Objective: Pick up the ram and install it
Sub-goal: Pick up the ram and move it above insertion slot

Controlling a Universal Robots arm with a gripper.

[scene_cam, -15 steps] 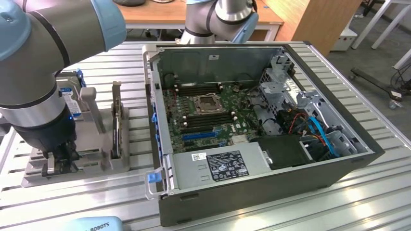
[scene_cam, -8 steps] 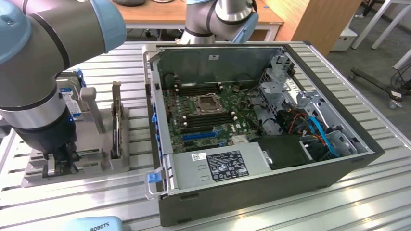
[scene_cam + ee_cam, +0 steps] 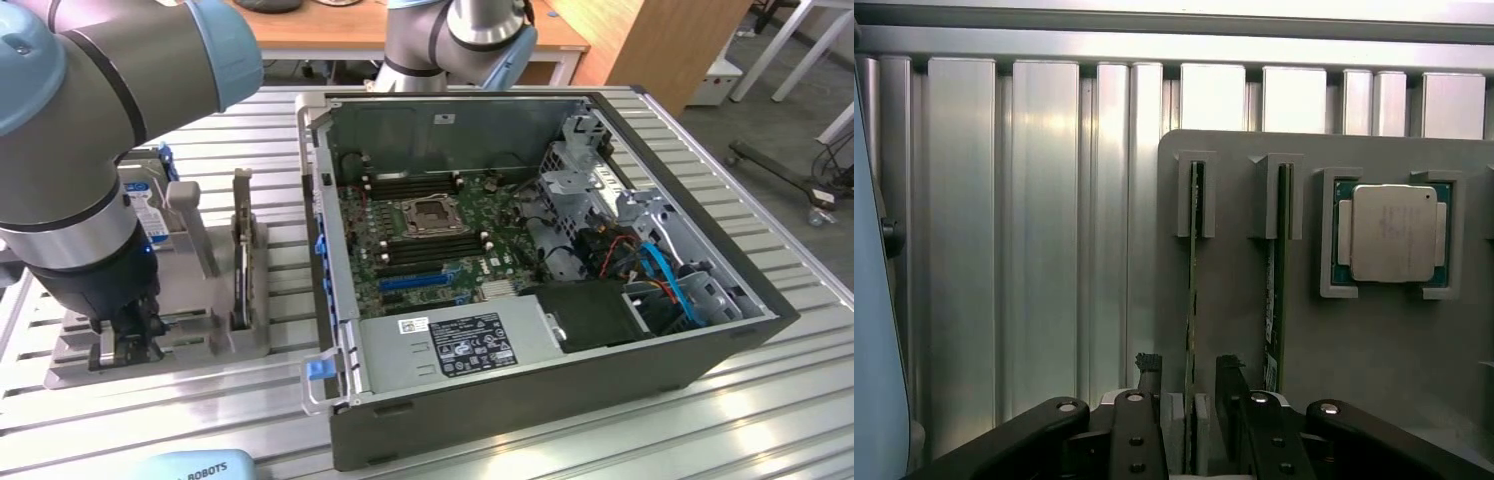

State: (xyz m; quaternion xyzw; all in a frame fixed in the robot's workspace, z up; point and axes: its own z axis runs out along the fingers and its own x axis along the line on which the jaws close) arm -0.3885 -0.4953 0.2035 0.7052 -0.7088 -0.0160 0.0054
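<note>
Green ram [image 3: 1195,280] edge-on, tool [image 3: 1188,368] astride, end hidden

Thin green ram [image 3: 1193,290], standing on edge (apparently slotted), in grey holder [image 3: 1374,350]

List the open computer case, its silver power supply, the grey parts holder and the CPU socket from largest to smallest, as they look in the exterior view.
1. computer case
2. grey parts holder, though the arm hides part of it
3. power supply
4. CPU socket
</note>
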